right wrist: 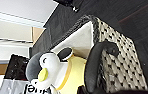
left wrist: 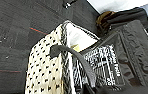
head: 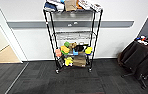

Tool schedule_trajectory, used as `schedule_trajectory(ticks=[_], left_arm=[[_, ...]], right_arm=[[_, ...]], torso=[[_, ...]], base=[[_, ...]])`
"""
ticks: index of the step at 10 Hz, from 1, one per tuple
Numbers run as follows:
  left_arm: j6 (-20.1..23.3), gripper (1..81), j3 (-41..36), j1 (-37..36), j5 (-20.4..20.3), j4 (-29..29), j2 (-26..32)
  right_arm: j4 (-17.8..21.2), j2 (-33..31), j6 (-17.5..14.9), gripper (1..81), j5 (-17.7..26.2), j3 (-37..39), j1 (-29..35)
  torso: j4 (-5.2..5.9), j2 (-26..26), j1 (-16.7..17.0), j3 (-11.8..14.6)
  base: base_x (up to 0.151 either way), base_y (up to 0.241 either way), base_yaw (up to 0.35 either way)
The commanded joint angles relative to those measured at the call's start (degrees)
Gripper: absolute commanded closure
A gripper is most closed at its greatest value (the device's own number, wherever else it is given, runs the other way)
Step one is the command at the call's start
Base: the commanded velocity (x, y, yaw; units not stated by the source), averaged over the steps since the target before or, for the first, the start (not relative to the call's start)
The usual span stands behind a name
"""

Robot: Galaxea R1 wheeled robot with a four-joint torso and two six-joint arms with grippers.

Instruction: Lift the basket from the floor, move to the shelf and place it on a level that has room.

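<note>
Facing the shelf (head: 72, 37), the robot shows each wrist close beside the basket (left wrist: 47, 72). A toy penguin (right wrist: 50, 67) sits inside it. Whether either gripper is apart or clamped, I cannot tell.

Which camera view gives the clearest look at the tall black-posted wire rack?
The head view: the tall black-posted wire rack stands whole against the wall, all tiers visible. The left wrist view catches what may be a caster at the frame's edge; the right wrist view catches what may be one too, at its top edge.
</note>
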State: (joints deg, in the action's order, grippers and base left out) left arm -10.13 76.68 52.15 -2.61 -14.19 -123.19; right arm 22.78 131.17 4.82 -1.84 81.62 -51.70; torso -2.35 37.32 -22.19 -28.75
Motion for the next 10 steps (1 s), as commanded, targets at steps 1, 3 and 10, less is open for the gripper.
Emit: schedule_trajectory(ticks=[1, 3, 10], left_arm=[[0.28, 81.1, -4.25, -5.00, -0.72, -0.05, 2.50], [0.29, 81.1, -4.34, -4.91, -0.99, 0.04, 2.32], [0.29, 81.1, -3.82, -5.60, -0.99, 0.13, -0.48]], right_arm=[[-0.46, -2.29, 0.28, 81.1, 0.79, -3.76, 4.37], [-0.81, -2.29, 0.28, 81.1, 0.08, -3.76, 3.92], [-1.87, 1.49, 0.46, 81.1, 0.61, -3.40, 6.47]], torso=[[0.00, -5.62, 3.60, 0.00], [0.00, -9.27, 6.01, 0.00], [0.00, -22.63, 14.68, 9.10]], base=[[0.000, 0.000, 0.000], [0.000, 0.000, 0.000], [0.000, 0.000, 0.000]])
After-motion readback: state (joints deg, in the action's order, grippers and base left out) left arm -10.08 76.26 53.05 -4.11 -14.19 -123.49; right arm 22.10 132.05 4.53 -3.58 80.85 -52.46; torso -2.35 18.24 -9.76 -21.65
